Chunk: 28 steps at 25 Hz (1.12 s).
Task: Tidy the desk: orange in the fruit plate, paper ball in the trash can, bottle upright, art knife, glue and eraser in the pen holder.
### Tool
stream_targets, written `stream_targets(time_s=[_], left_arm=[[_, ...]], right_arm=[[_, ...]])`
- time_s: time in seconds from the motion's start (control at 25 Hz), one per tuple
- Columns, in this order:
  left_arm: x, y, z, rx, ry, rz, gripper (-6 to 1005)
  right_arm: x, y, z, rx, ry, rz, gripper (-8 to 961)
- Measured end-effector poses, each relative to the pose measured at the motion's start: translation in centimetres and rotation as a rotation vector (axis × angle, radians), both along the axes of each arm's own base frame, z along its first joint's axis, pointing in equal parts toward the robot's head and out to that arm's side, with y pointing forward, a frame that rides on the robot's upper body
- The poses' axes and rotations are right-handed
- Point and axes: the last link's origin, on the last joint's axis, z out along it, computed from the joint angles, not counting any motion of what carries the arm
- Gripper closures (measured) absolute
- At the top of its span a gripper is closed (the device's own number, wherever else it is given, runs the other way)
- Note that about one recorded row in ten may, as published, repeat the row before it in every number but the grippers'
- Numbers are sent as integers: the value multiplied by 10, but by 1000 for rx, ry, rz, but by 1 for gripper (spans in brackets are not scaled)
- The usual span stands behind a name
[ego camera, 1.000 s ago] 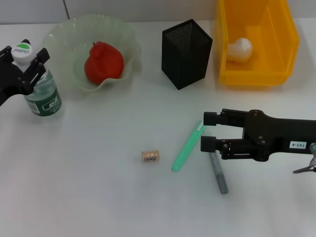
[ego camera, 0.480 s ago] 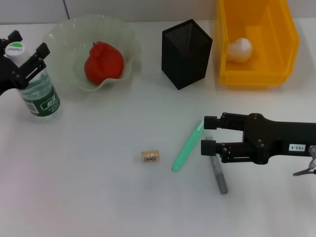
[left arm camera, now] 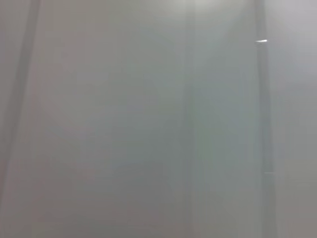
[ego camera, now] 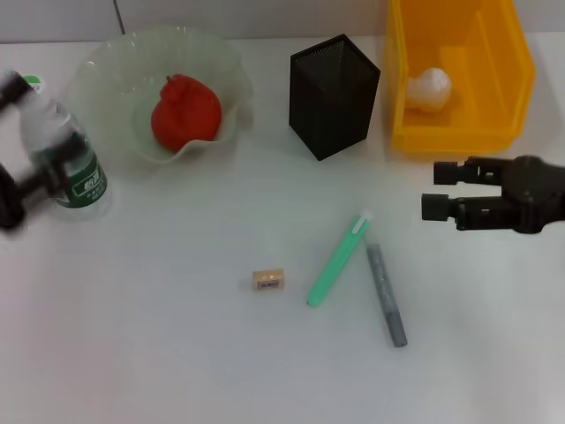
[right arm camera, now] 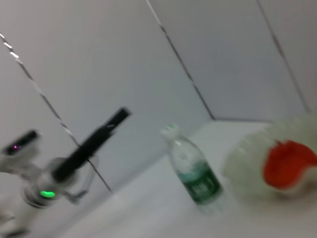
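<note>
From the head camera I see the whole desk. The small clear plastic water bottle with the green label [ego camera: 66, 159] stands upright at the far left, just beside the wide pale-green glass fruit plate with the ruffled rim [ego camera: 106, 71], where the red-orange lumpy orange [ego camera: 184, 110] already lies. The left gripper [ego camera: 26, 146] is a dark smear in front of the bottle; I cannot tell how its fingers stand.

The right wrist camera gives me what the head view lacks: the bottle [right arm camera: 193, 171] from the side, cap up, with the plate [right arm camera: 247, 163] and orange [right arm camera: 287, 163] beside it, and a black arm [right arm camera: 91, 144] farther off. The left wrist camera shows only a blank grey blur.

The small crumpled white paper ball [ego camera: 429, 88] sits inside the bright yellow-orange rectangular trash can [ego camera: 508, 71], which is cut off at the top edge. The tall black mesh pen holder [ego camera: 334, 84] stands between plate and bin.

On the open table the tiny tan eraser [ego camera: 268, 280] lies alone. Near it the slim green stick [ego camera: 337, 261] runs diagonally, its white tip toward the bin, and the grey stick [ego camera: 387, 294] lies just beside it, almost lengthwise toward me. I cannot say which is the knife and which the glue.

The right gripper [ego camera: 439, 190] hovers in front of the bin, jaws parted and empty, pointing left.
</note>
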Motion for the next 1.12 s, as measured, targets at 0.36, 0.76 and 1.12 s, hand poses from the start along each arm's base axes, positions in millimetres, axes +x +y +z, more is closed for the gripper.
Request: stream_targets(time_s=[0.36, 0.76, 1.12], left_arm=[[8, -21, -66, -335, 113, -77, 151], [13, -13, -71, -353, 118, -85, 152], [13, -11, -70, -363, 104, -73, 152]], right_arm=[[-77, 49, 21, -46, -625, -60, 118], [-131, 85, -22, -118, -1014, -218, 119], [-136, 94, -42, -148, -971, -324, 119]])
